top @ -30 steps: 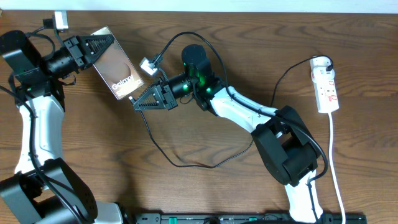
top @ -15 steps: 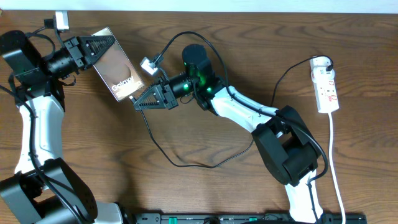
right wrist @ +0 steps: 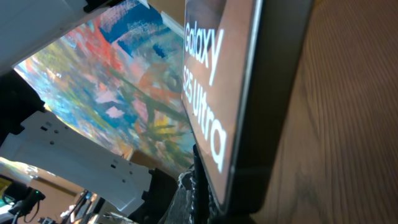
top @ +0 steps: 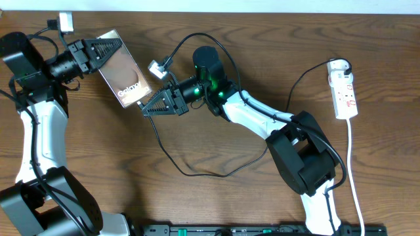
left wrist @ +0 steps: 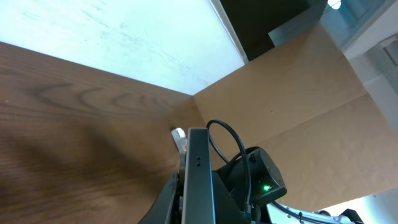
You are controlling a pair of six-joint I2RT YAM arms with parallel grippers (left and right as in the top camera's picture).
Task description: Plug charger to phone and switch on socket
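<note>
Now, phone (top: 125,69): raised at far left, long axis slanting from far-left to near-right.
Left gripper (top: 98,49): clamped on its far end.
Right gripper (top: 149,107): pressed together, apparently pinching the charger (top: 190,172) tip, just right of the phone's near end.
Nearer arm: right.
Socket (top: 345,92): far right, well apart.

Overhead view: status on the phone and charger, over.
Left gripper shut on bronze-faced Galaxy smartphone. Right gripper shut on thin black charger cable at phone's lower edge; plug seating hidden. White power strip apart, nothing blocking.
</note>
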